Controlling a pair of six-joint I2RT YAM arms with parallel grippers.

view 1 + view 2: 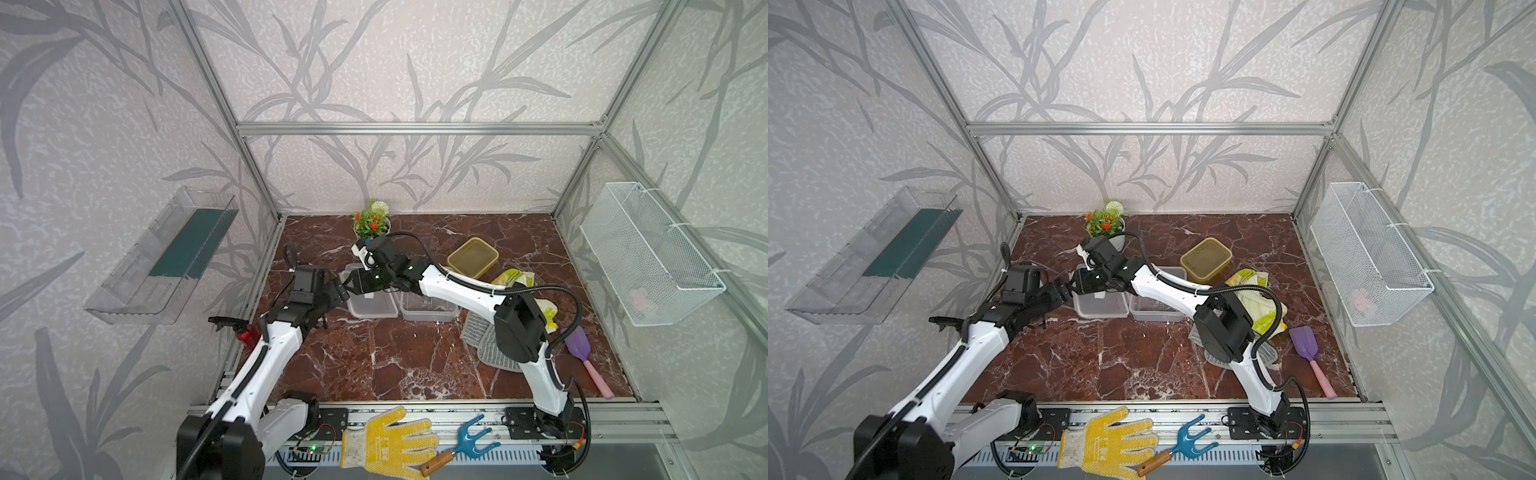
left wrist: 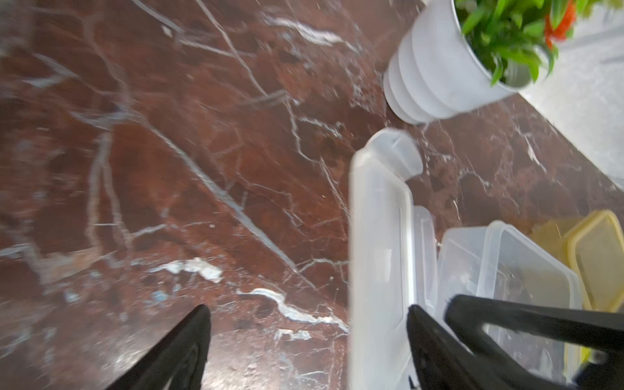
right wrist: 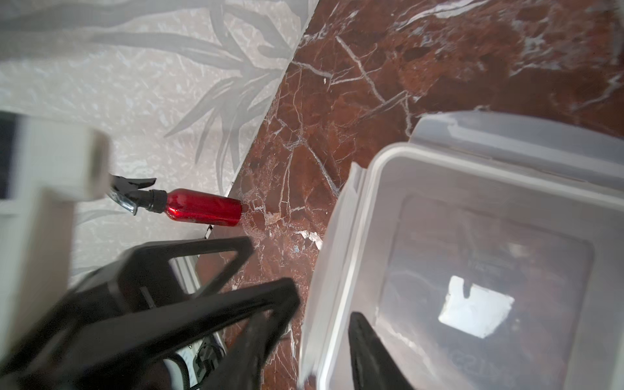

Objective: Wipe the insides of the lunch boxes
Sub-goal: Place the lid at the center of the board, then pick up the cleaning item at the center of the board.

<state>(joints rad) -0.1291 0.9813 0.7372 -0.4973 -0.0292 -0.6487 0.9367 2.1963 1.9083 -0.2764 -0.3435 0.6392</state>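
In both top views the brown marble desk [image 1: 395, 365] carries two lunch boxes. One is a clear lunch box [image 1: 428, 309], open, near the middle. The other is an amber lunch box [image 1: 473, 257] with no lid on, behind the clear one toward the back wall. One clear lid [image 1: 372, 306] stands on edge just beside the clear lunch box. Two arms meet at that lid. Also there: one flower pot [image 1: 372, 226], one red spray bottle [image 1: 249, 336], one purple scoop [image 1: 577, 347], one yellow-green cloth [image 1: 515, 277], and on the front rail one yellow glove [image 1: 386, 442] and one blue hand rake [image 1: 469, 442].

The left wrist view shows the left end effector [image 2: 305, 309] with its jaws spread wide. The clear lid [image 2: 381, 256] appears edge-on just inside one finger and is not clamped. Both lunch boxes sit past it, clear [image 2: 513, 270] then amber [image 2: 597, 256], with the pot [image 2: 435, 71] nearby.

The right wrist view shows the right end effector [image 3: 307, 320] with jaws parted on either side of the lid's rim [image 3: 371, 202], not pinching it. One white sticker [image 3: 476, 310] shows through the plastic. The spray bottle [image 3: 202, 209] stands at the desk's edge.
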